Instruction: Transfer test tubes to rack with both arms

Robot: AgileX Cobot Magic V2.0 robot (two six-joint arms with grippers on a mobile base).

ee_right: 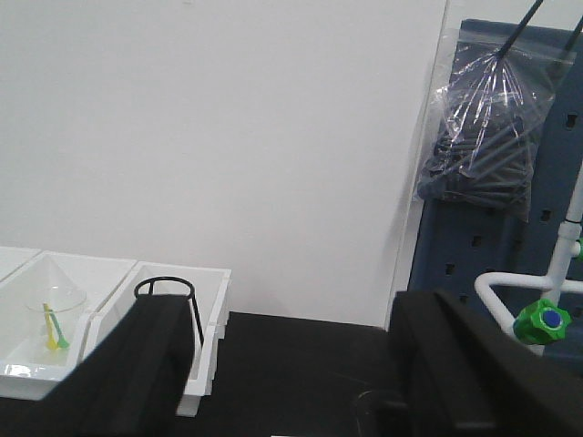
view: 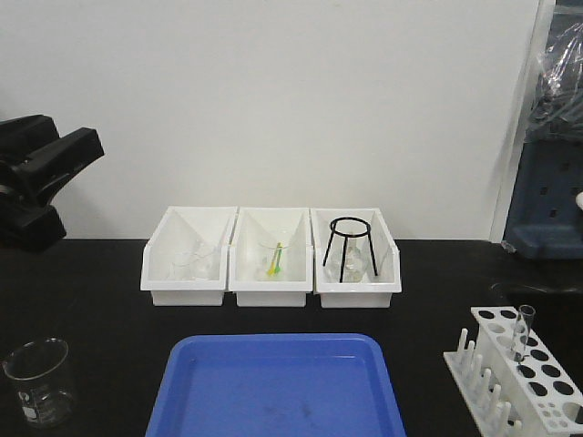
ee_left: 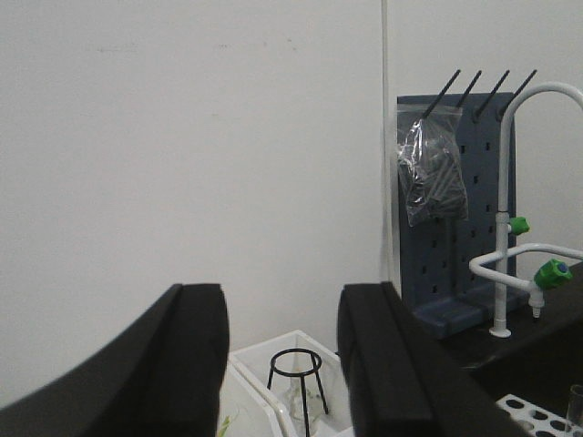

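The white rack (view: 519,378) stands at the table's front right, its row of pegs on the left side. One clear test tube (view: 524,332) stands upright in a hole near the rack's back edge. A black arm (view: 41,177) is raised at the far left, well away from the rack. In the left wrist view my left gripper (ee_left: 282,309) is open and held high with nothing between its fingers; a corner of the rack (ee_left: 537,419) shows at the bottom right. My right gripper (ee_right: 301,314) is open wide above the black tabletop, holding nothing.
A blue tray (view: 273,387) lies at the front centre. Behind it stand three white bins (view: 271,293); the right one holds a black wire tripod (view: 348,246). A glass beaker (view: 38,382) stands front left. A blue pegboard (ee_left: 455,228) and a white faucet (ee_left: 510,228) are at the right.
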